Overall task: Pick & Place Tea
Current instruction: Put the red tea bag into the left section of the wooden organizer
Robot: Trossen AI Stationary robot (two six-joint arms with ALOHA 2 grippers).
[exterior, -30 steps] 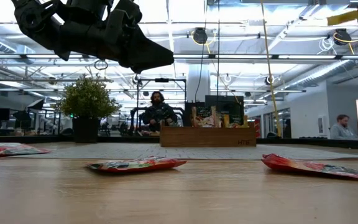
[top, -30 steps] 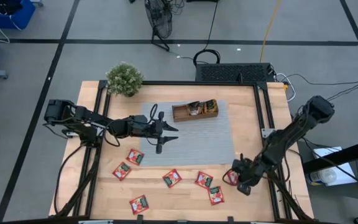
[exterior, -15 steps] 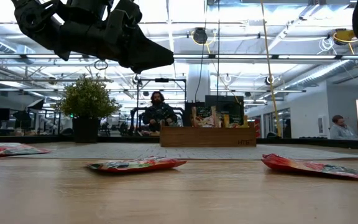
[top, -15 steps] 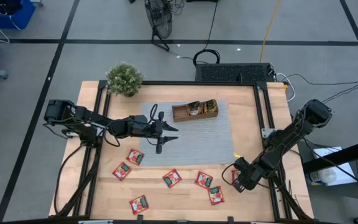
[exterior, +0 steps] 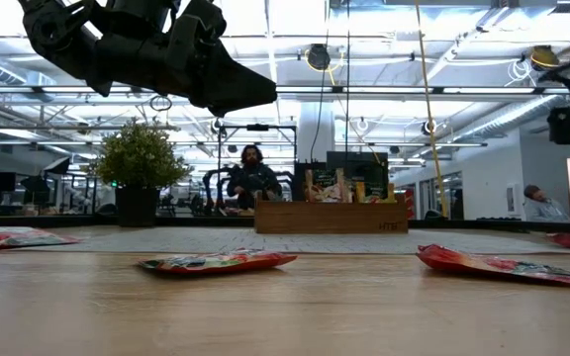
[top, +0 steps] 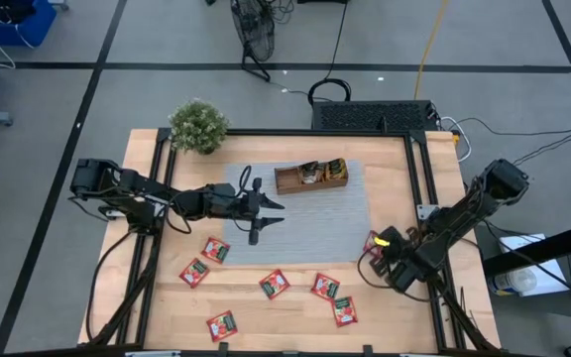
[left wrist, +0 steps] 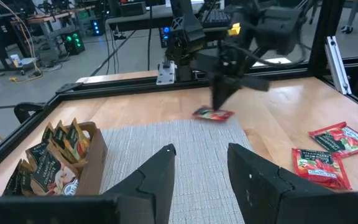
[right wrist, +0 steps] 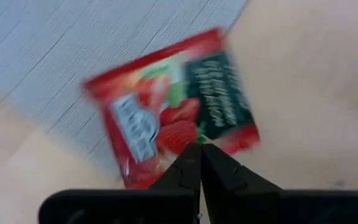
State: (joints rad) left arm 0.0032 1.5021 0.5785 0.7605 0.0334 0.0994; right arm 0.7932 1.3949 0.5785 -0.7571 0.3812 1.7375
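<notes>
**Right arm slid a red packet toward the mat**

Against the earlier views, the right gripper (top: 383,243) had travelled from the bare wood at the table's near right corner up to the grey mat's (top: 305,223) right edge. Its fingers were shut on top of a red tea packet (right wrist: 169,106), which lay flat at that mat edge. The pick therefore looked not yet done, and I judged the carry to the wooden tray (top: 310,176) at the mat's far side remained. Six more packets lay on the wood below the mat, one (top: 274,284) near its lower edge. The left gripper (top: 266,215) hovered unmoved over the mat's left part, fingers apart and holding nothing.
</notes>
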